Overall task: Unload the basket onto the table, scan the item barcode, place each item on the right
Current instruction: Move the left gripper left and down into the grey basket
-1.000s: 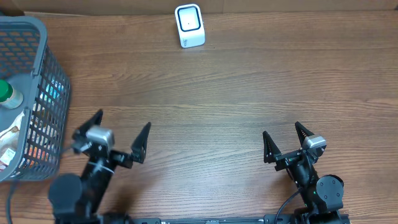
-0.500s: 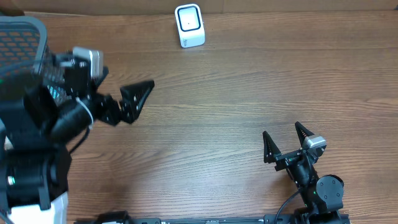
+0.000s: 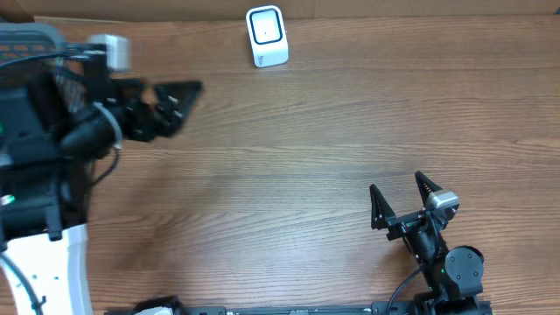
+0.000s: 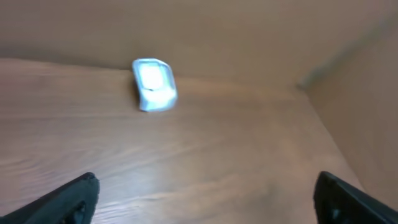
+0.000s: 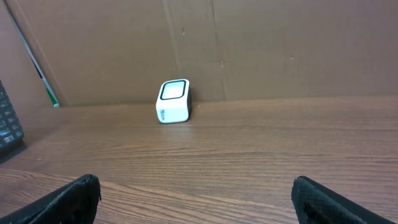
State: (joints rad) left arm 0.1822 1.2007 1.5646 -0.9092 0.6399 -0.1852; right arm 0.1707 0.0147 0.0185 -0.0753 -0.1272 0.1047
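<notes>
Two claws are mine. The nearer one, my right claw [image 3: 395,185], sits low at the near right edge of the counter [image 3: 289,157]. Its jaws are spread wide with nothing between them. Through its own camera I see both dark fingertips at the bottom corners and bare wood grain between them.

Farther out and over to the left is my left claw [image 4: 206,183], raised above the counter. From above, that arm is a large dark mass along the left side, with the claw pointing right across the wood. Its jaws are also apart and hold nothing. Its wrist camera shows one fingertip in each lower corner and open counter between, though that picture is blurred.

Under and behind the left arm I can see only part of the grey mesh basket [image 3: 31,37], at the far left corner. The arm covers the rest, so I cannot make out any item inside it to scan.

Farthest away, the white scanner [image 3: 267,36] stands upright near the far edge of the counter, a little left of centre. Its dark-framed window faces up and toward me, and it is well apart from both claws. Just behind it is the brown cardboard wall [image 5: 280,50].
</notes>
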